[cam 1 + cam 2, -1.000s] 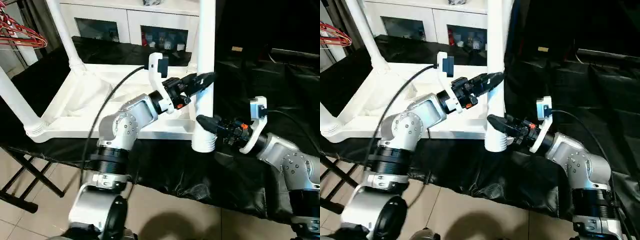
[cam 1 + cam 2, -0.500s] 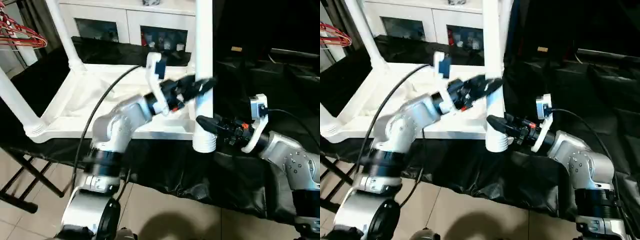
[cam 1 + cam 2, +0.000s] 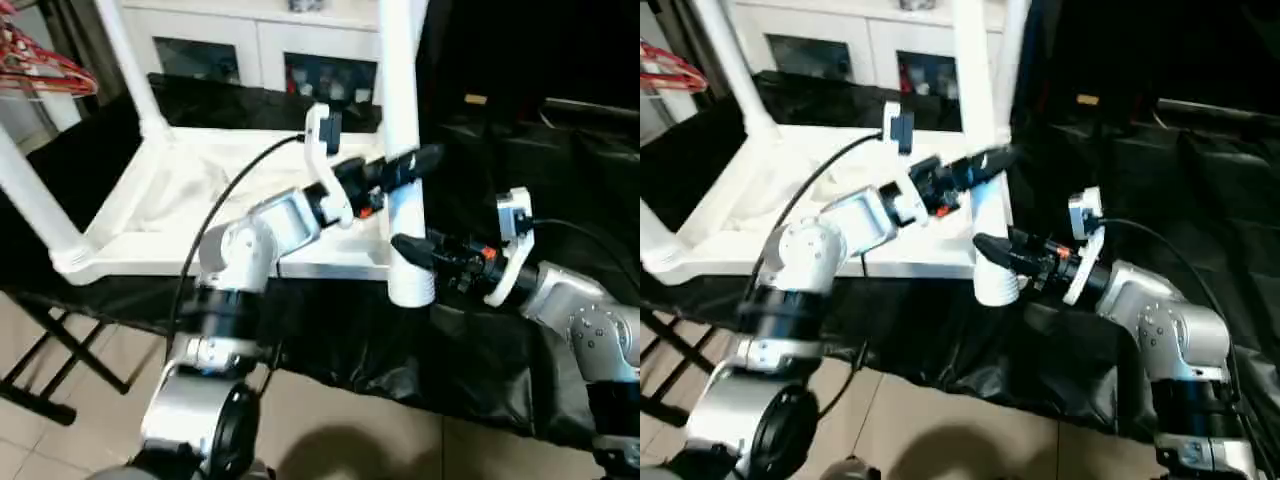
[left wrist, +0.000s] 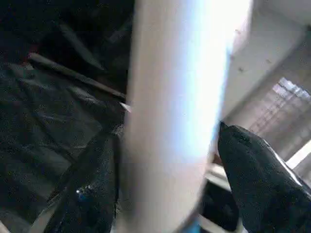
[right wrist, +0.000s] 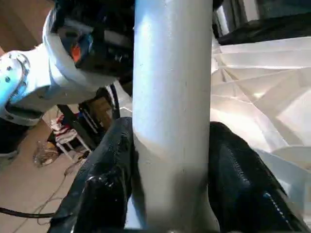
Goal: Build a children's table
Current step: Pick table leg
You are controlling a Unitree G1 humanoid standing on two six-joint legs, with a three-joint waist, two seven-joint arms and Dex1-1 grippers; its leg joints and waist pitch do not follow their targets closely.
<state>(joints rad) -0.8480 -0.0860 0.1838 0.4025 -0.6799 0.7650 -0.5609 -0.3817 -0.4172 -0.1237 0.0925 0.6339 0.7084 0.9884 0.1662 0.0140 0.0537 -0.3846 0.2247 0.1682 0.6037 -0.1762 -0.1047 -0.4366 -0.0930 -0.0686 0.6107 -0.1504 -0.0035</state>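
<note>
Upturned white plastic table top (image 3: pixel 170 215) on black-draped bench (image 3: pixel 560 160), both grippers at its near-right corner leg.
White tapered leg (image 3: pixel 398 120) rises at twelve o'clock over that corner, its lower end not in the socket; right gripper (image 3: pixel 408 246) clamps its base from three o'clock, left gripper (image 3: pixel 418 160) brackets it higher, fingers (image 4: pixel 257 184) spread apart. Glass-door cabinet (image 3: pixel 260 45) stands behind.

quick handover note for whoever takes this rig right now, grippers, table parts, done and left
Left gripper: fingers either side of the near-right leg, higher up; a gap shows beside one finger, so not clamped.
Right gripper: shut on that leg just above its free lower end.
Table top lies underside up on the black cloth. Three legs stand in sockets: far-left leg, near-left leg, and far-right leg.
Left: get the held leg fully seated. Then turn the table upright.
</note>
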